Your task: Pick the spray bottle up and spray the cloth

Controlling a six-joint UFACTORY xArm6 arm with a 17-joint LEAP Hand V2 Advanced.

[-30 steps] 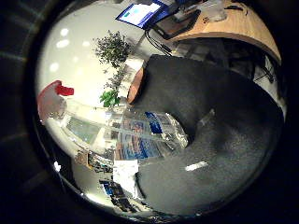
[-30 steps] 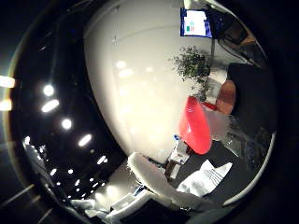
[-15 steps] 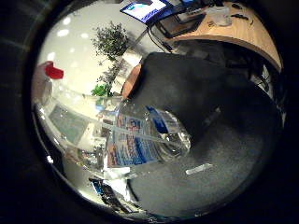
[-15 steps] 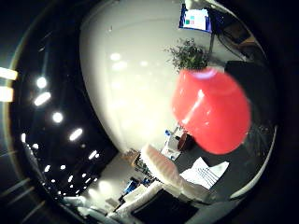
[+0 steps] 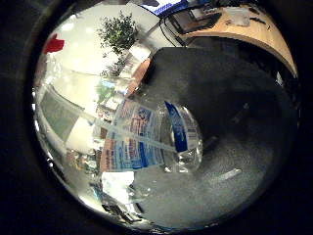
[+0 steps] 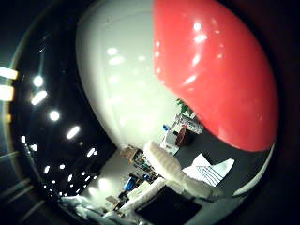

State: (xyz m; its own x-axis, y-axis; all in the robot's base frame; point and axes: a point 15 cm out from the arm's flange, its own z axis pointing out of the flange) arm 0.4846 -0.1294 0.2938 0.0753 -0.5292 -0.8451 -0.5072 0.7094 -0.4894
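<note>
A clear plastic spray bottle point(image 5: 147, 132) with a blue and white label stands on a dark grey surface point(image 5: 245, 117). It fills much of the right little finger side palm view, so it is close to the palm. Its red spray head point(image 6: 211, 70) fills a large part of the right thumb side palm view, also very close; a small part of the red head shows in the little finger side view point(image 5: 54, 43). A white part of my hand point(image 6: 161, 164) shows at the edge of the thumb side view. I cannot make out a cloth.
A wooden table point(image 5: 245, 29) with a few things on it stands beyond the dark surface. A potted plant point(image 5: 119, 31) and a screen point(image 5: 176, 6) are farther back. A white wall point(image 6: 117, 84) and ceiling lights point(image 6: 37, 97) show in the thumb side view.
The bottle's body has grown slightly larger in the little finger side view, and its red head much larger in the thumb side view: the palm has come closer to the bottle. The bottle still stands on the dark surface.
</note>
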